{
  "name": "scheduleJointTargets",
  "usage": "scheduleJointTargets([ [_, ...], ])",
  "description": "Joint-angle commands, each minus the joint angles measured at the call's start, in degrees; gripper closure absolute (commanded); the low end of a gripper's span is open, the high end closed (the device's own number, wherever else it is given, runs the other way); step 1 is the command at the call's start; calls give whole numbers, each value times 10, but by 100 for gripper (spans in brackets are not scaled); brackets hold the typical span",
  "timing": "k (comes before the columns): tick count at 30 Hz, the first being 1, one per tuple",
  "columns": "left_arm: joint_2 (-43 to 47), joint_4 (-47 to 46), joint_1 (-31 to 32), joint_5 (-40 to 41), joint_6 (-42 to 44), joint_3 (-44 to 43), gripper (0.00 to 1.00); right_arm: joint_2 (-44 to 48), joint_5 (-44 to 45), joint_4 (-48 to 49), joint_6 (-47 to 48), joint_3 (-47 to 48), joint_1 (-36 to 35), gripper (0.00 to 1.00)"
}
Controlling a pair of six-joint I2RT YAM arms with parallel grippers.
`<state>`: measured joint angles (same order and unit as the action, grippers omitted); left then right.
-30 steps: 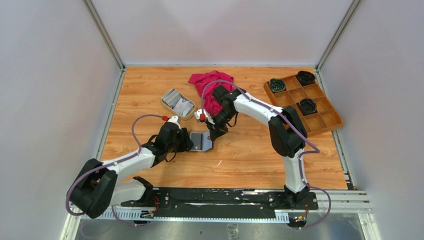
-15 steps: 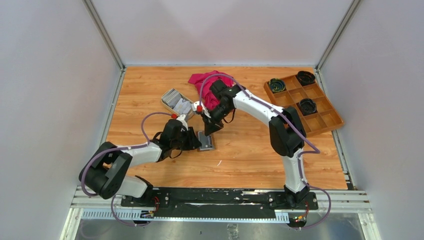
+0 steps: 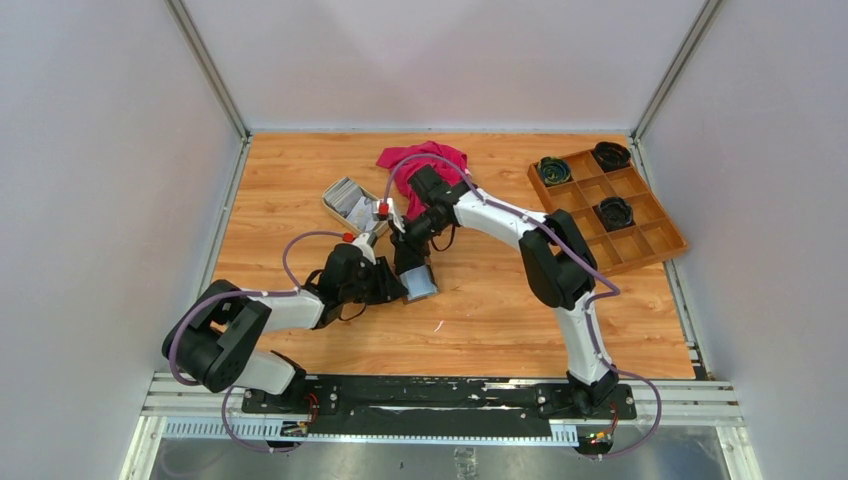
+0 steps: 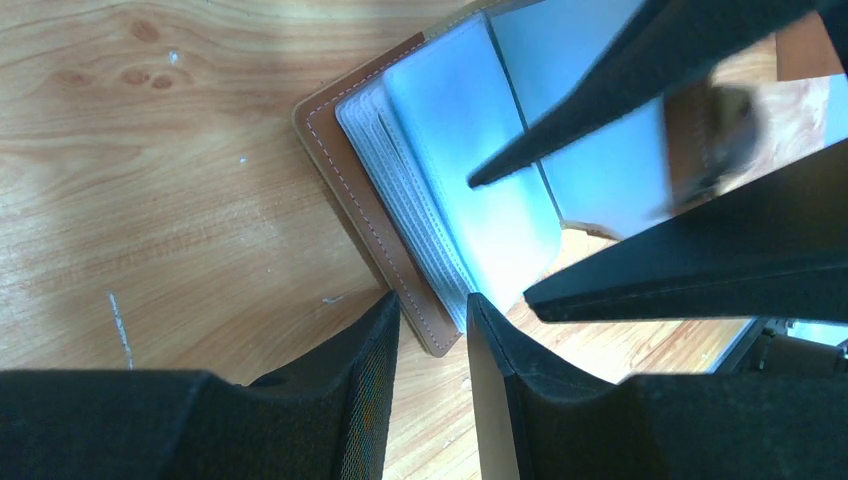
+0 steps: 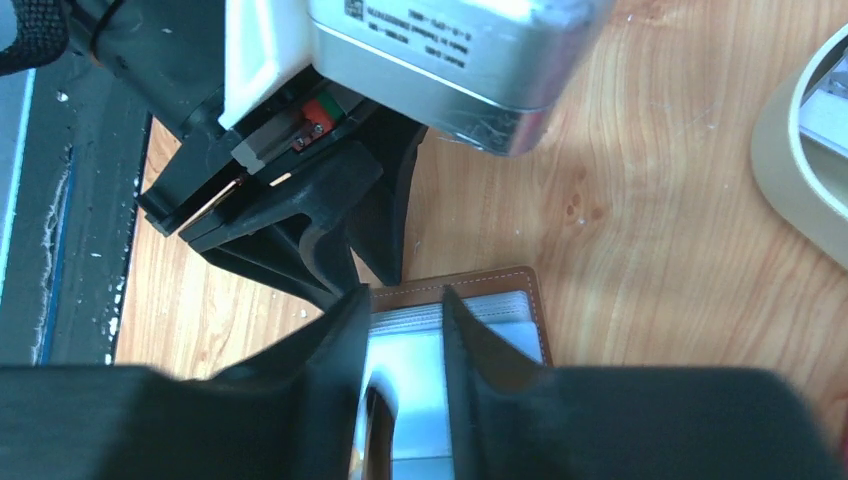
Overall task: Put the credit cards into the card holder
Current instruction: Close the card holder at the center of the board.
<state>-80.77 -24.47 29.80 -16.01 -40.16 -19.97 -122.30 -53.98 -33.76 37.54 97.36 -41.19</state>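
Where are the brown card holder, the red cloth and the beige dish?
card holder (image 4: 360, 190): left wrist view, on its brown leather cover.
red cloth (image 3: 432, 155): top view, on its far part, behind the right arm.
beige dish (image 5: 780, 170): right wrist view, on its rim.

In the middle of the top view the card holder (image 3: 423, 286) is crowded: the left gripper (image 3: 401, 290) closes its left side, the right gripper (image 3: 413, 270) stands over it. The beige dish (image 3: 330, 205) and the red cloth (image 3: 428, 160) block the upper side. Bare table (image 3: 500, 310) is free at lower right, until the wooden tray (image 3: 640, 240)
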Motion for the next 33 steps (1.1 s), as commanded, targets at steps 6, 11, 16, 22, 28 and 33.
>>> scheduleJointTargets([
  [6, -6, 13, -1, 12, -11, 28, 62, 76, -22, 17, -64, -24, 4, 43],
  [11, -13, 14, -1, 12, -8, 26, 62, 172, -48, 10, -56, -61, 51, 39],
  [16, -14, 14, -1, 11, -5, 24, 62, 246, -39, 30, -77, -133, 124, 41],
  [22, -19, 14, -1, 7, -2, 20, 63, 225, 160, 173, -229, -259, 165, 80],
  [28, -24, 14, -1, 4, 0, 18, 63, 130, 162, 163, -263, -234, 140, 89],
  [33, -29, 13, -1, 0, 2, 12, 63, 112, 109, 164, -275, -230, 107, 88],
])
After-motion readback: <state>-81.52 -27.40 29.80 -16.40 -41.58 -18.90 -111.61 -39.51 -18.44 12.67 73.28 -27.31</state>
